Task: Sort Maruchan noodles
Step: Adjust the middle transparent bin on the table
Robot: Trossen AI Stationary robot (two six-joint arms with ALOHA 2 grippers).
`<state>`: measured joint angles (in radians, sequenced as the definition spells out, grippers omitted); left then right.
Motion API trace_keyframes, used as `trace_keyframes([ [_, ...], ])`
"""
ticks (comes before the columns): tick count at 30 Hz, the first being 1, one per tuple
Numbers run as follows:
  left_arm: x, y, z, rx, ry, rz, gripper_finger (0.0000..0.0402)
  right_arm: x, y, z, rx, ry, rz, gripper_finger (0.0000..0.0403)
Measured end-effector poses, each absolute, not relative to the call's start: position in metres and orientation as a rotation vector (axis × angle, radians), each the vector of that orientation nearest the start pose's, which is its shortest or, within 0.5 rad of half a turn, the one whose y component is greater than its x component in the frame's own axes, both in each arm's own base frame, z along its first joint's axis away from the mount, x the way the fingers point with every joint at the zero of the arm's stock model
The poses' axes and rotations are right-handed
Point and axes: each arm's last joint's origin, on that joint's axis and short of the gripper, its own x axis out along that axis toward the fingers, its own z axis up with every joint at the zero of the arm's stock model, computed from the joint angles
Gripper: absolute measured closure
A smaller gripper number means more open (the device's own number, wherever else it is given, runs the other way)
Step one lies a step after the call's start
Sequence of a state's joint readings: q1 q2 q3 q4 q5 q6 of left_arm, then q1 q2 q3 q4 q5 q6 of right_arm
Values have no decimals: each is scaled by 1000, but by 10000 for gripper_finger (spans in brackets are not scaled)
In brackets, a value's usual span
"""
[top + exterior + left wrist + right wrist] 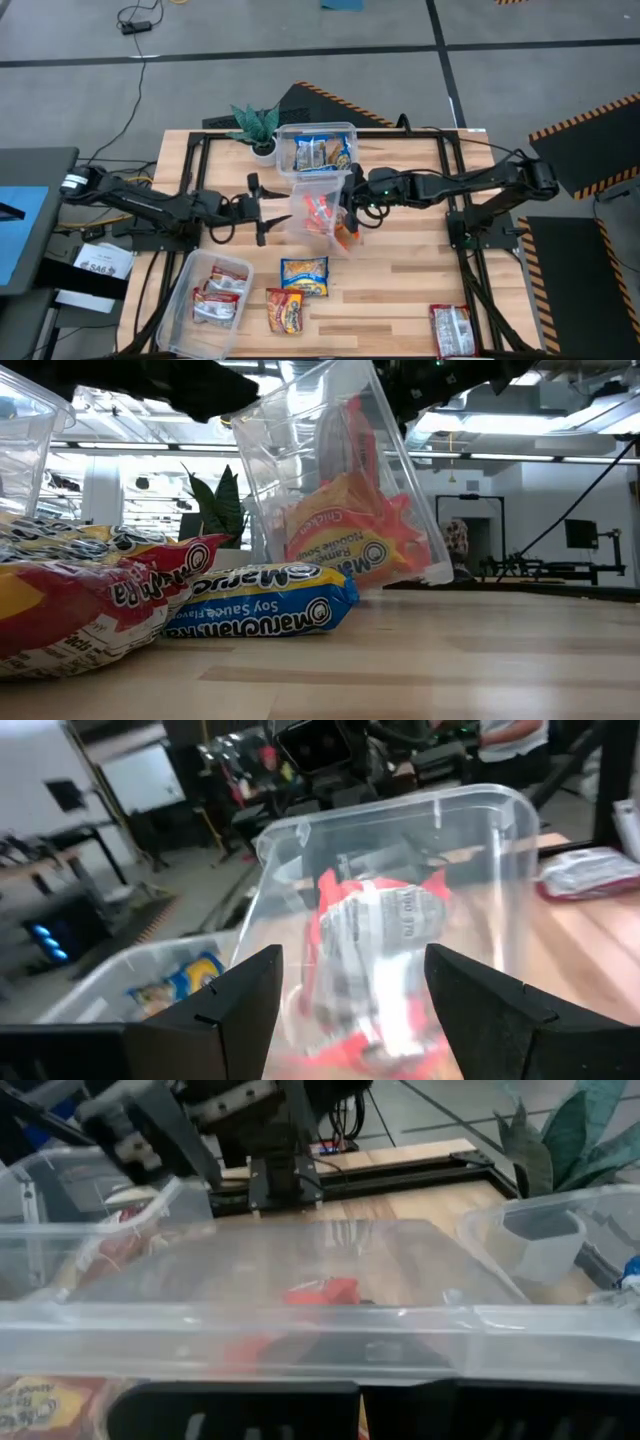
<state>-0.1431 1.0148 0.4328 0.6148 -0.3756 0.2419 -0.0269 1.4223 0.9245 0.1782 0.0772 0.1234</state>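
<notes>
Now, on the left, our left gripper (262,208) moves with fingers closing. Our right gripper (350,200), fingers pinching the rim, tips the middle tub (322,208) holding orange noodles (365,535). Three packets (304,275) lie loose on the bench (400,290), not sorted yet.

A tilted clear tub (322,212) holding orange packets (352,540) blocked the table's middle, with the left gripper (268,207) just beside one wall and the right gripper (352,196) at the opposite rim. Behind it a second tub (316,150) and a plant (257,126) closed the back edge. A third tub (207,292) and loose packets (303,276) crowded the front left. Bare wood (400,285) lay open toward the front right, short of a corner packet (452,329).
</notes>
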Motion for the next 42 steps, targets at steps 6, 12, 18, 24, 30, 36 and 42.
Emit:
trace_keyframes([
  [6,233,-12,234,238,35,264,255,316,-11,270,114,309,-123,390],
  [12,250,-4,231,185,50,208,390,316,-10,270,111,317,-118,390],
  [18,251,7,220,168,152,200,400,316,-10,268,118,336,-101,385],
  [24,250,18,214,117,210,156,401,316,-10,269,118,329,-100,331],
  [30,249,24,211,100,236,167,401,315,-10,269,117,340,-102,241],
  [36,238,28,177,75,522,150,401,307,-15,276,118,462,-127,186],
  [42,238,35,185,79,484,207,401,308,-14,291,115,490,-126,181],
])
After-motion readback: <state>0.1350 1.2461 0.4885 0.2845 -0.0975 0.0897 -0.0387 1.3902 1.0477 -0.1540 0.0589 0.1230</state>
